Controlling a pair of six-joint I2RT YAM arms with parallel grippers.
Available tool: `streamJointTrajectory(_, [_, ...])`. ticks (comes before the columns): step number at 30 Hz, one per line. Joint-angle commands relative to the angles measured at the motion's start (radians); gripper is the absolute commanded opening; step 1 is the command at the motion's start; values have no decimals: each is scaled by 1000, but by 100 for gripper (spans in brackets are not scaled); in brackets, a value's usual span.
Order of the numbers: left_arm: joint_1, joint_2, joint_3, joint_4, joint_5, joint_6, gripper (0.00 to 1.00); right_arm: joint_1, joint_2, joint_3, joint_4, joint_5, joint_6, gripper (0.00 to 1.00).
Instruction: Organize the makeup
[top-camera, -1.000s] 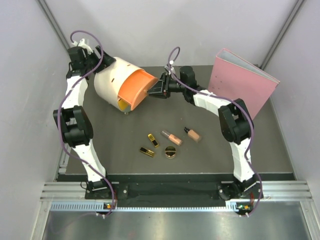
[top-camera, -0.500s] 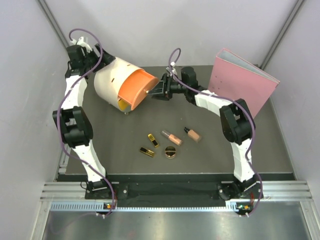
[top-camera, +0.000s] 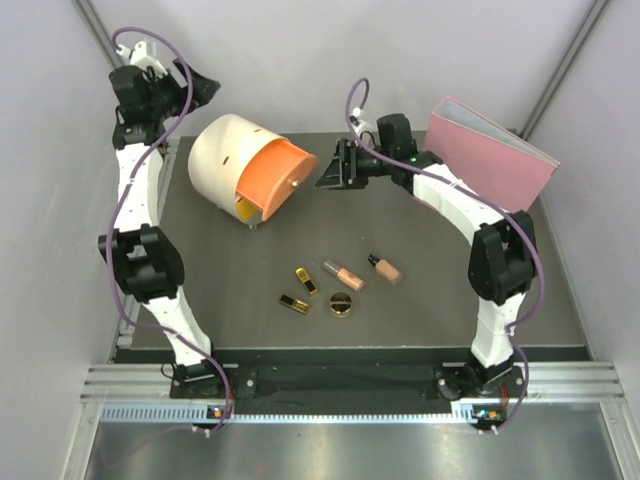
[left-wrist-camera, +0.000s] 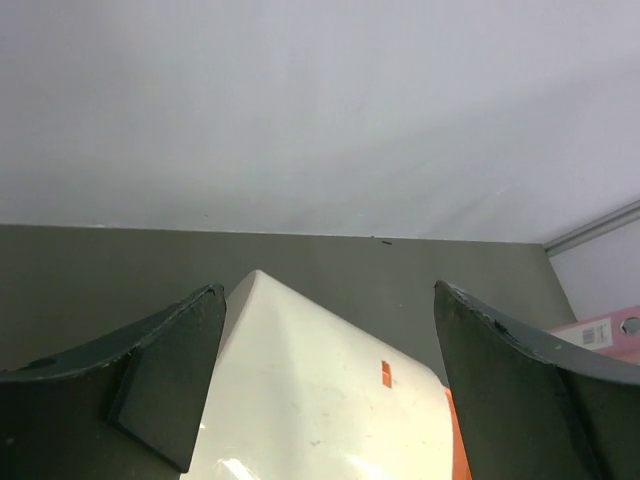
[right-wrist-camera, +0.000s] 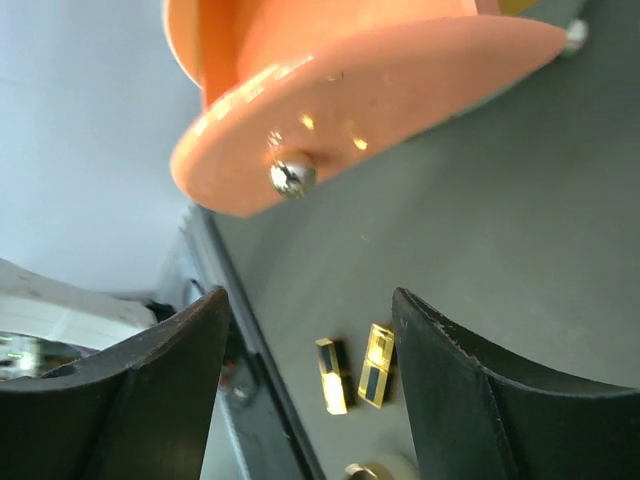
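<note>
The makeup lies mid-table: two gold-and-black lipstick cases (top-camera: 306, 280) (top-camera: 293, 303), two peach bottles (top-camera: 344, 274) (top-camera: 385, 268) and a round gold compact (top-camera: 341, 304). My right gripper (top-camera: 326, 174) is open and empty, just right of the orange drawer front (top-camera: 275, 180). In the right wrist view the gripper (right-wrist-camera: 310, 295) faces the drawer's metal knob (right-wrist-camera: 292, 177), with the lipstick cases (right-wrist-camera: 332, 375) (right-wrist-camera: 376, 365) and the compact's edge (right-wrist-camera: 375, 468) beyond. My left gripper (top-camera: 197, 90) is open and empty, raised behind the cream drawer box (top-camera: 225, 155). In the left wrist view the gripper (left-wrist-camera: 328, 288) hangs over the box (left-wrist-camera: 320, 390).
The drawer of the cream box stands pulled out toward the table's middle. A pink binder (top-camera: 490, 170) stands upright at the back right, behind my right arm. Grey walls close in the back and both sides.
My left gripper has lifted up and back off the cream box. My right gripper has drawn back to the right, away from the drawer knob. The makeup has not moved.
</note>
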Motion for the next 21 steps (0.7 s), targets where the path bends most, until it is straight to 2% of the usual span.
streamJointTrajectory(1, [5, -82, 40, 2, 4, 42, 89, -10, -68, 91, -369, 105, -324, 65])
streamJointTrajectory(3, [5, -102, 8, -9, -1, 53, 88, 4, -88, 85, -483, 220, -450, 65])
streamJointTrajectory(6, [5, -128, -54, -23, -13, 70, 88, 18, -137, 31, -554, 358, -553, 65])
streamJointTrajectory(12, [7, -162, -121, -28, -36, 81, 88, 16, -247, -106, -514, 492, -554, 66])
streamJointTrajectory(17, [5, -154, -115, -40, -33, 78, 89, 29, -283, -126, -500, 643, -529, 68])
streamJointTrajectory(21, [5, -142, -113, -40, -24, 67, 89, 39, -312, -146, -519, 707, -560, 69])
